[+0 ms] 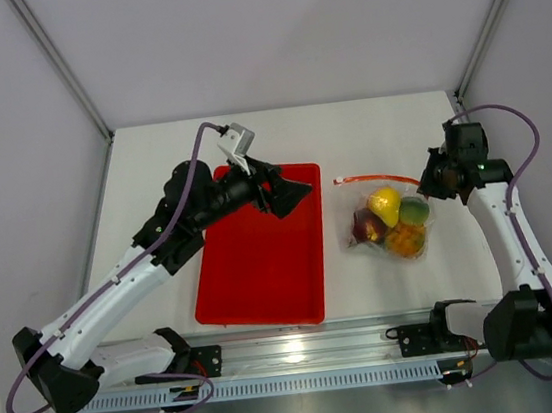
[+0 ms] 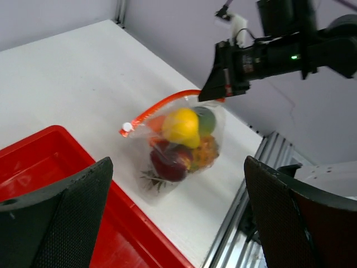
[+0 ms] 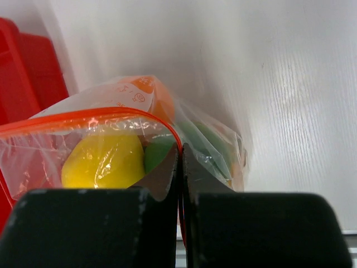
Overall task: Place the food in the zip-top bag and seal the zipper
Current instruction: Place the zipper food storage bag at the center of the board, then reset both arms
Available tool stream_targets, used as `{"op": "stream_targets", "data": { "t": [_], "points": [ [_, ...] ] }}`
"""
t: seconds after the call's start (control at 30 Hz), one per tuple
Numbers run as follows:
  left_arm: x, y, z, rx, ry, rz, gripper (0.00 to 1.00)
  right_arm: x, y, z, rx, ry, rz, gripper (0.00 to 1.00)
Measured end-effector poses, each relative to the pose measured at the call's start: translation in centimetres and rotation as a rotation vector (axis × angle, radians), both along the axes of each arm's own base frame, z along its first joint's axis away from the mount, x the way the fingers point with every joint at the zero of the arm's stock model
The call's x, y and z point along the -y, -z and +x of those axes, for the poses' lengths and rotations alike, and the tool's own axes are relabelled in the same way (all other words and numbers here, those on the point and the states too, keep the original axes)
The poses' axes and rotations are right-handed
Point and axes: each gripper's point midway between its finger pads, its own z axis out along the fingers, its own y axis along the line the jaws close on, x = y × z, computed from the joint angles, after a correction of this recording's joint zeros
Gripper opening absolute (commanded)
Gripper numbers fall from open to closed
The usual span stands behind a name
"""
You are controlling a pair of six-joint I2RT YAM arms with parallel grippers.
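Note:
The clear zip-top bag (image 1: 389,221) lies on the white table to the right of the red tray, with the food inside it: a yellow pear (image 1: 384,203), a green fruit (image 1: 415,212), a dark red fruit (image 1: 366,226) and an orange-yellow piece (image 1: 406,239). Its red-orange zipper (image 1: 373,178) runs along the far edge. My right gripper (image 3: 180,149) is shut on the zipper's (image 3: 83,117) right end, the pear (image 3: 103,162) just in front of the strip. My left gripper (image 1: 290,197) hovers open over the tray's far end with nothing between its fingers (image 2: 56,223), well left of the bag (image 2: 178,145).
The red tray (image 1: 259,269) sits left of the middle, nothing in it where it shows. An aluminium rail (image 1: 314,348) runs along the near table edge. Grey walls stand at the back and on both sides.

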Motion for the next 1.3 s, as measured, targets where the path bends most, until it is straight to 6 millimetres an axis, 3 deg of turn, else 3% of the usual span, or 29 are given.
{"op": "stream_targets", "data": {
  "t": [0.1, 0.43, 0.6, 0.7, 0.9, 0.97, 1.0, 1.03, 1.17, 1.3],
  "points": [
    [0.4, 0.1, -1.0, -0.02, 0.028, -0.038, 0.99, 0.3, 1.2, 1.6, -0.015, 0.028, 0.016, 0.0],
    [1.9, 4.3, -3.8, -0.157, 0.123, -0.042, 1.0, 1.1, 5.5, 5.8, -0.068, 0.084, 0.045, 0.0],
    [0.6, 3.8, -5.2, -0.147, 0.13, -0.075, 0.99, 1.3, 7.5, 7.2, -0.096, 0.09, 0.043, 0.01],
    [-0.1, 2.6, -5.9, -0.12, 0.133, -0.101, 1.0, 1.6, 8.1, 8.1, -0.108, 0.1, 0.04, 0.14],
    [-0.4, 2.5, -6.5, -0.121, 0.148, -0.105, 0.99, 1.9, 8.9, 8.9, -0.125, 0.114, 0.031, 0.55],
    [-0.6, 3.0, -6.8, -0.134, 0.149, -0.101, 0.99, 2.1, 8.8, 9.0, -0.12, 0.121, 0.023, 0.8],
    [-0.7, 3.2, -6.9, -0.142, 0.148, -0.101, 1.0, 2.3, 8.6, 9.0, -0.12, 0.125, 0.011, 0.84],
    [-0.8, 3.4, -7.0, -0.147, 0.148, -0.1, 0.99, 2.5, 8.4, 9.1, -0.116, 0.129, 0.0, 0.99],
    [-0.9, 3.8, -7.3, -0.162, 0.152, -0.1, 1.0, 3.1, 6.0, 9.0, -0.073, 0.139, -0.059, 0.99],
    [-1.0, 4.5, -7.6, -0.185, 0.155, -0.098, 0.99, 2.4, 1.1, 8.4, 0.036, 0.131, -0.108, 0.99]
  ]
}}
